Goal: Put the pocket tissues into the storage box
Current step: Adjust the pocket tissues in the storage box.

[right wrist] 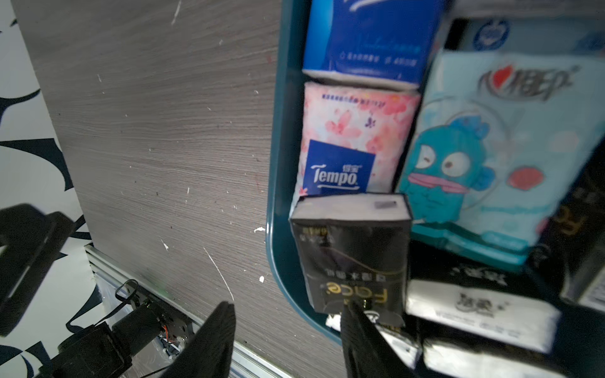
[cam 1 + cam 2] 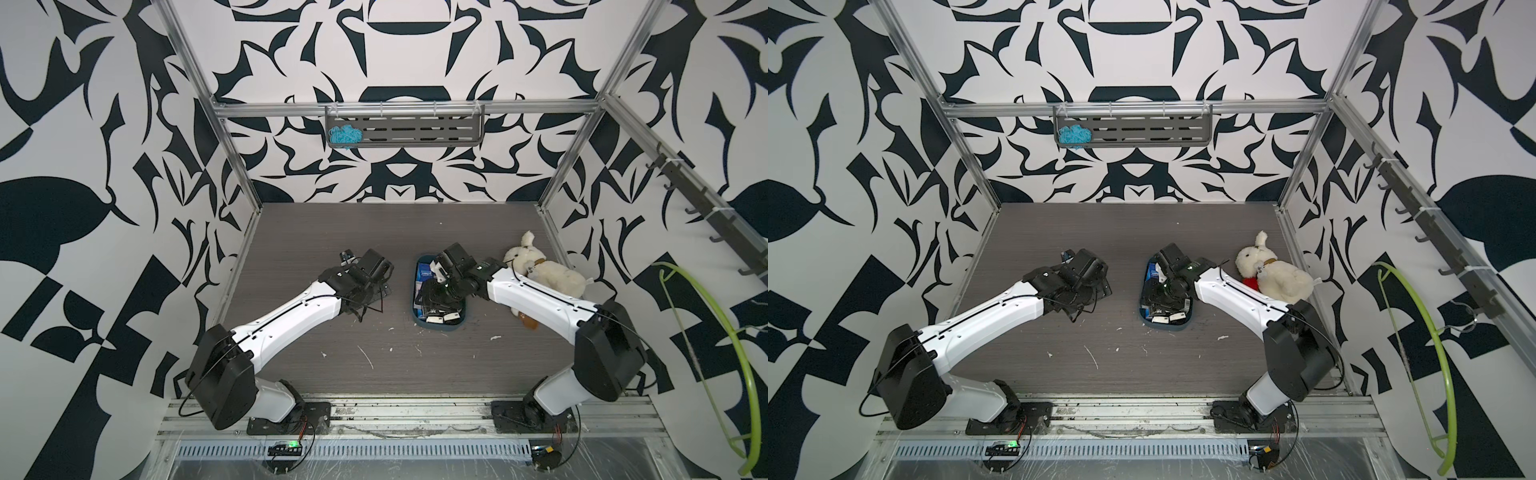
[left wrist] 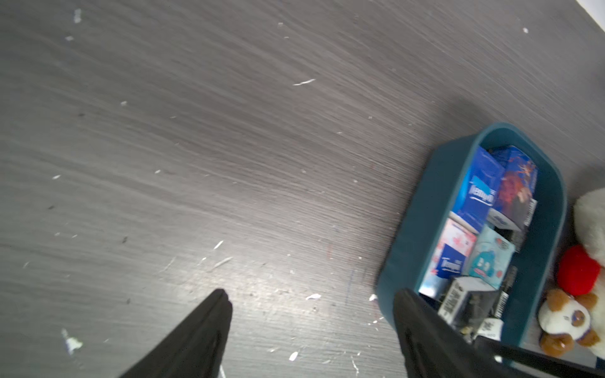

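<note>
right fingers (image 1: 212,340) roughly half open, clamping nothing; in the wrist view set one either side of the storage box (image 1: 278,131) long wall. box-side tip right at the end of a black packet (image 1: 353,248), cannot tell whether touching. packet propped tilted on the other pocket tissues (image 3: 478,193) inside the box, long axis along that wall, running straight away from the fingers. left fingers (image 3: 203,333) wide open, empty, over bare worktop (image 3: 229,131) beside the box. nearer from the right, so probably best to nudge it flat from there.
</note>
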Controlling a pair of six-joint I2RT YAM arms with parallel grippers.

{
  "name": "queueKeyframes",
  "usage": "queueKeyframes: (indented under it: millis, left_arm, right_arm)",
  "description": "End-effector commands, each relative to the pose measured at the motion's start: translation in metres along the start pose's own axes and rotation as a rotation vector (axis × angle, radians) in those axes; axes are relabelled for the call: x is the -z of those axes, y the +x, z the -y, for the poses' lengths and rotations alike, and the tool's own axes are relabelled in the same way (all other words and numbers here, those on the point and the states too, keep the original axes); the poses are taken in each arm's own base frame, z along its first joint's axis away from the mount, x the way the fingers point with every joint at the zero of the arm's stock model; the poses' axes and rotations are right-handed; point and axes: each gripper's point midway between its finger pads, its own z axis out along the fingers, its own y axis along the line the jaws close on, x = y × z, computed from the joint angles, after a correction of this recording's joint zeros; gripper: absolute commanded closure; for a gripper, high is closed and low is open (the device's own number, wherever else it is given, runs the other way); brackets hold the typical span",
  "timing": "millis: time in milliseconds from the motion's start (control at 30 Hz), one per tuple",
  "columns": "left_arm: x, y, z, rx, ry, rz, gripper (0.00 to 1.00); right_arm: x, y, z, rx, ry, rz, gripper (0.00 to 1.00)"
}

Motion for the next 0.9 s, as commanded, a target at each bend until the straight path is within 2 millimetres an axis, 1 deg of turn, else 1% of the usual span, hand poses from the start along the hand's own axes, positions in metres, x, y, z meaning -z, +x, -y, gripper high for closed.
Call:
queueKeyframes:
  millis: [0,133,300,367,433,467,500,533,600,667,767,867]
  left_arm:
    - [0.006,-0.004,-0.012,0.043,-0.004,0.026,0.16]
    - [0.010,-0.005,-0.021,0.061,-0.007,0.042,0.16]
    - [0.012,-0.008,-0.024,0.069,-0.007,0.051,0.16]
    - [0.012,-0.008,-0.026,0.068,-0.011,0.052,0.16]
    - [0.011,-0.009,-0.028,0.063,-0.019,0.053,0.16]
    - [0.011,-0.009,-0.029,0.062,-0.023,0.053,0.12]
    - [0.010,-0.010,-0.032,0.063,-0.032,0.052,0.11]
    - [0.009,-0.010,-0.035,0.066,-0.040,0.050,0.10]
    - [0.015,-0.015,-0.040,0.078,-0.027,0.063,0.10]
    - [0.016,-0.017,-0.047,0.084,-0.033,0.069,0.10]
    - [0.018,-0.019,-0.056,0.097,-0.039,0.076,0.10]
    - [0.021,-0.021,-0.064,0.103,-0.044,0.083,0.10]
  right_arm:
    - [0.001,-0.004,-0.016,0.018,-0.035,0.009,0.43]
    - [-0.006,0.004,-0.014,0.028,-0.004,-0.005,0.43]
    - [-0.005,0.009,-0.009,0.019,0.014,-0.006,0.43]
    - [0.004,0.011,-0.016,0.032,0.002,0.009,0.43]
    - [0.021,0.010,-0.026,0.049,-0.016,0.043,0.43]
    - [0.027,0.008,-0.029,0.054,-0.023,0.060,0.43]
    - [0.034,0.006,-0.031,0.058,-0.027,0.085,0.43]
    - [0.039,0.003,-0.034,0.065,-0.036,0.104,0.43]
    - [0.042,-0.003,-0.034,0.082,-0.027,0.134,0.42]
    - [0.038,-0.010,-0.036,0.094,-0.018,0.141,0.42]
    - [0.025,-0.021,-0.042,0.097,-0.026,0.131,0.42]
    - [0.016,-0.034,-0.046,0.099,-0.023,0.146,0.42]
